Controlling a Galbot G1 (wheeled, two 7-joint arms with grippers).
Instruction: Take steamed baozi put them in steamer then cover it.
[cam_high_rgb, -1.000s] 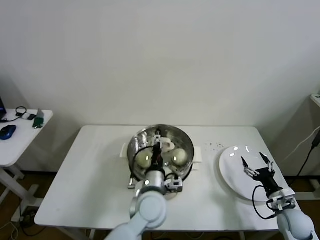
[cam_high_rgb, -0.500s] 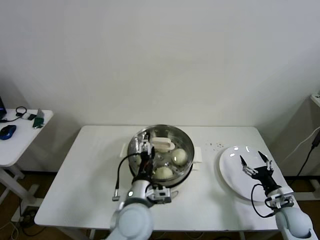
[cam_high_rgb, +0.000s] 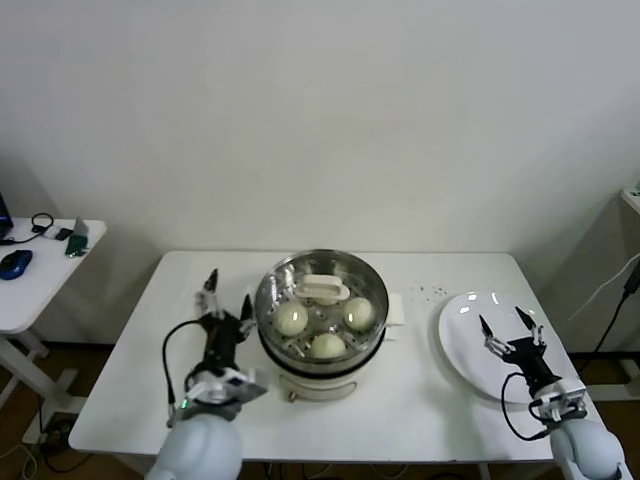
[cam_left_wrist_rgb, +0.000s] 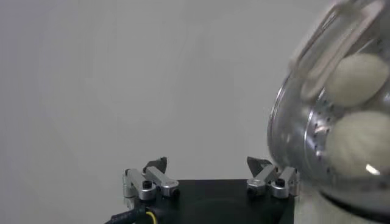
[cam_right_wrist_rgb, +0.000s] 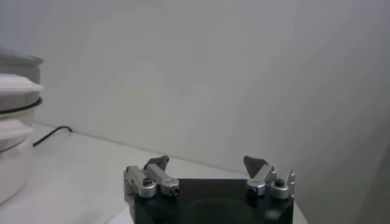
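Observation:
The steamer (cam_high_rgb: 372, 283) stands mid-table with the clear glass cover (cam_high_rgb: 300, 268) resting on it, white handle (cam_high_rgb: 323, 288) on top. Three baozi (cam_high_rgb: 291, 318) show through the glass. My left gripper (cam_high_rgb: 228, 292) stands open and empty just left of the pot, clear of it. In the left wrist view the left gripper (cam_left_wrist_rgb: 208, 164) is open beside the covered steamer (cam_left_wrist_rgb: 292, 131), with baozi (cam_left_wrist_rgb: 356, 79) behind the glass. My right gripper (cam_high_rgb: 508, 322) hovers open and empty over the white plate (cam_high_rgb: 462, 345); the right wrist view shows the right gripper (cam_right_wrist_rgb: 207, 161) open, and the steamer (cam_right_wrist_rgb: 15, 91) far off.
The white plate lies at the table's right end, bare. A few dark specks (cam_high_rgb: 432, 292) dot the table behind it. A small side table (cam_high_rgb: 40, 285) with a blue mouse (cam_high_rgb: 15, 263) and cables stands off to the left.
My left gripper let go of the cover's handle, opened, and drew back from above the pot to its left side. The cover now rests on the steamer. The right arm barely moved.

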